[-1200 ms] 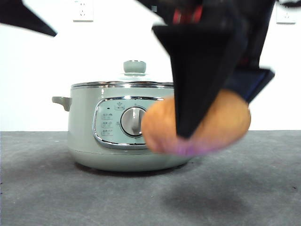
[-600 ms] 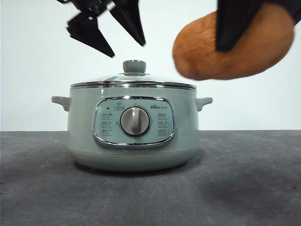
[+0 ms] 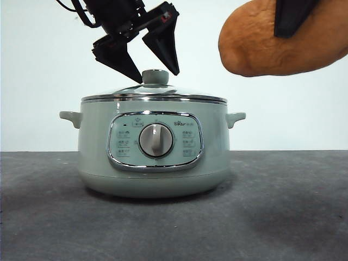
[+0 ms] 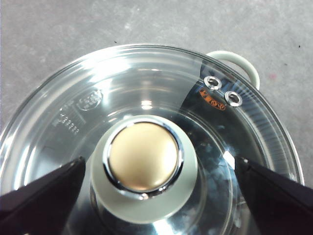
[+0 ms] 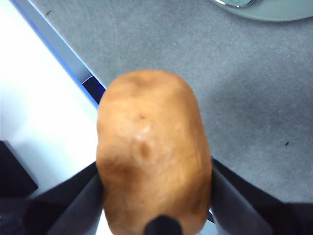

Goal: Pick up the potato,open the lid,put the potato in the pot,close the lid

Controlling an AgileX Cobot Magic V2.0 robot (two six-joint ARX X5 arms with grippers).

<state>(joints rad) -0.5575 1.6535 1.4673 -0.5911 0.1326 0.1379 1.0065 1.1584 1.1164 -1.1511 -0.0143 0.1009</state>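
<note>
The pale green pot (image 3: 155, 149) stands mid-table with the glass lid (image 3: 155, 93) seated on it. My left gripper (image 3: 151, 69) hangs open just above the lid, one jaw on each side of the pale-green knob (image 3: 155, 76), not touching it. In the left wrist view the knob (image 4: 143, 166) lies between the two spread jaws over the glass lid (image 4: 146, 98). My right gripper (image 5: 155, 196) is shut on the orange-brown potato (image 5: 152, 152), held high in the air at the upper right of the front view, potato (image 3: 277, 43) above and to the right of the pot.
The pot's side handles (image 3: 70, 117) stick out left and right. Grey table surface (image 3: 283, 217) spreads around the pot. A white wall with a blue-edged table border (image 5: 63, 58) shows beside the potato in the right wrist view.
The right gripper has lifted the potato from table height in front of the pot to high at the upper right. The left gripper has come down from the top left to straddle the lid's knob.
</note>
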